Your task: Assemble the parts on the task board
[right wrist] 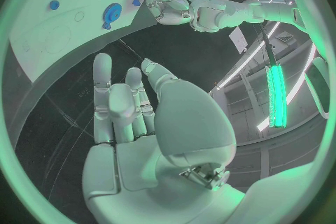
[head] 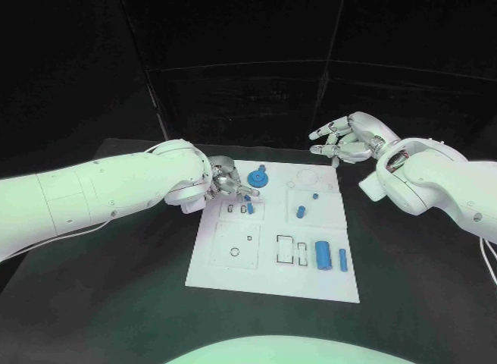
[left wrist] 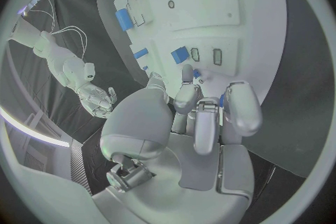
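Observation:
The white task board (head: pixel 273 271) lies mid-table. A blue gear (head: pixel 260 179) sits at its far left corner, also seen as the gear (right wrist: pixel 112 12). Small blue pegs (head: pixel 301 211) stand mid-board, and two blue cylinders (head: pixel 325 256) lie near the right edge. My left hand (head: pixel 225 183) hovers over the far left corner beside the gear, its fingers (left wrist: pixel 198 102) bent down toward the board (left wrist: pixel 210 11); slivers of blue show behind them, and a grip is unclear. My right hand (head: pixel 347 139) is raised beyond the far right corner, fingers (right wrist: pixel 105 95) spread, holding nothing.
Black table (head: pixel 129 296) surrounds the board on all sides. Empty outlined slots (head: pixel 286 249) mark the board's near half. A blue block (left wrist: pixel 180 55) and a flat blue piece (left wrist: pixel 125 19) lie on the board ahead of my left hand (left wrist: pixel 203 123).

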You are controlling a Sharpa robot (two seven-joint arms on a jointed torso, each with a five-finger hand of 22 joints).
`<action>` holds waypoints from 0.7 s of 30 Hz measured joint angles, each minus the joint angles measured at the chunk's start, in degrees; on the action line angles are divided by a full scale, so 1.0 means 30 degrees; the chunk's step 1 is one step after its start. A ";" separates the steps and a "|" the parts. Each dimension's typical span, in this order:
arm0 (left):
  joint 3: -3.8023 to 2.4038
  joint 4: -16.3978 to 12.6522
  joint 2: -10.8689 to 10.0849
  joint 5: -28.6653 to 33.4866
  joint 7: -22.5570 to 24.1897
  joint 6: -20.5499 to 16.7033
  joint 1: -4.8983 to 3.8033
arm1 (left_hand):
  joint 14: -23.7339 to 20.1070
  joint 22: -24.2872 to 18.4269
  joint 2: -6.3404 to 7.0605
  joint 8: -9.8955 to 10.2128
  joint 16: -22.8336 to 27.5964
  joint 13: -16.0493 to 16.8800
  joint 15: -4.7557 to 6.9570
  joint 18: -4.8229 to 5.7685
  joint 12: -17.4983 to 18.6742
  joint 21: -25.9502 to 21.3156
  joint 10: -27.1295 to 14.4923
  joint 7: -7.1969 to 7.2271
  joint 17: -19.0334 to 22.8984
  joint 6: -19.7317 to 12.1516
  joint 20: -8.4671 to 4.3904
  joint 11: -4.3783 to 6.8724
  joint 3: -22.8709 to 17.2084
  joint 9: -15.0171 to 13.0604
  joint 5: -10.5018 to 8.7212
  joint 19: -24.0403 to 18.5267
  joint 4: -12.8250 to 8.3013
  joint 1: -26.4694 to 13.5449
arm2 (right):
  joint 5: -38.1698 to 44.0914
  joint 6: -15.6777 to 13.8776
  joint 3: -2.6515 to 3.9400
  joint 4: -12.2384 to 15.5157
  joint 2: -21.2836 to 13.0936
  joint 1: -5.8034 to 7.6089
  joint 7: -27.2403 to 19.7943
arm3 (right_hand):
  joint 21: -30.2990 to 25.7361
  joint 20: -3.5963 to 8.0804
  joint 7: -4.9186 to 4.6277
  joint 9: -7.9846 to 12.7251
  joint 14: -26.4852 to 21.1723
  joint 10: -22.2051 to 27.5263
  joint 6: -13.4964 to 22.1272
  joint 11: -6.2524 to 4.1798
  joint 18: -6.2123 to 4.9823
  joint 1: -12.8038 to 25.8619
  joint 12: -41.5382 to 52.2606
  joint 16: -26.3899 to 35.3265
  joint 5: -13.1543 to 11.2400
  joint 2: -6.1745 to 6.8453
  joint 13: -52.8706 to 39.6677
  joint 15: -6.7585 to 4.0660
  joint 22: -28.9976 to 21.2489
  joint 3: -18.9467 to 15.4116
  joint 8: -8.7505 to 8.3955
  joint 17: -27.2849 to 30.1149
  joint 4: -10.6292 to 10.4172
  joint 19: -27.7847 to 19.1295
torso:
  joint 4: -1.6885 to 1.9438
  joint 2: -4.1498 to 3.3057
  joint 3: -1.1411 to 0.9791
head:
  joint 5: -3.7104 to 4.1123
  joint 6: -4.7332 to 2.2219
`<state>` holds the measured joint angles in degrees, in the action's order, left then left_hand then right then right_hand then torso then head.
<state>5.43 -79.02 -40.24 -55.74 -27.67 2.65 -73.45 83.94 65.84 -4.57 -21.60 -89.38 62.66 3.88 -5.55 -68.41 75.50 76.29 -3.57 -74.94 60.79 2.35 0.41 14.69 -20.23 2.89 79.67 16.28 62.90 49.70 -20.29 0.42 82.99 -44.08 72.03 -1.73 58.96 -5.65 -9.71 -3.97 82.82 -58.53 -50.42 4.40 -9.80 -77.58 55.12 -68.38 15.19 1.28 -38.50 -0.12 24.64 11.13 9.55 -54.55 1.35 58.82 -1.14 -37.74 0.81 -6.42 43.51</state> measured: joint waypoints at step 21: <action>0.0269 0.1208 0.1403 -0.0310 -0.1024 0.1746 -0.0275 | 0.0000 -0.0002 -0.0308 -0.0441 0.0001 -0.0070 -0.0002 -0.0026 -0.0074 0.0000 -0.0003 -0.0043 0.0003 -0.0505 -0.0062 -0.0001 0.0213 -0.0615 -0.0001 0.0064 -0.0108 0.0355 | 0.0324 -0.0061 -0.0003 -0.0237 0.0262 0.0003 0.0647 | -0.0296 0.0007 0.0006 0.0015 0.0000 0.0211 0.0007 -0.0067 0.0001 0.0176 -0.0377 0.0441 0.0885 0.0175 0.0626 0.0001 -0.0176 0.0502 0.0073 0.0316 -0.0083 0.0128 | 0.0020 -0.0024 0.0011 | 0.0038 0.0269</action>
<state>6.24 -75.39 -36.04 -56.67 -30.75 7.89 -74.27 83.94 65.84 -5.50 -22.92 -89.37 62.45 3.88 -5.63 -68.63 75.50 76.28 -3.70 -74.93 59.28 2.16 0.41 15.33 -22.07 2.89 79.87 15.95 63.97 50.67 -20.48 0.41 82.28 -43.30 72.04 0.21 58.07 -5.63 -9.69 -3.92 82.82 -57.90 -50.40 4.20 -9.80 -77.05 53.99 -67.05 17.84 1.80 -36.62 -0.12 24.12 12.63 9.77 -53.61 1.11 59.20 -1.08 -37.81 0.84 -6.30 44.32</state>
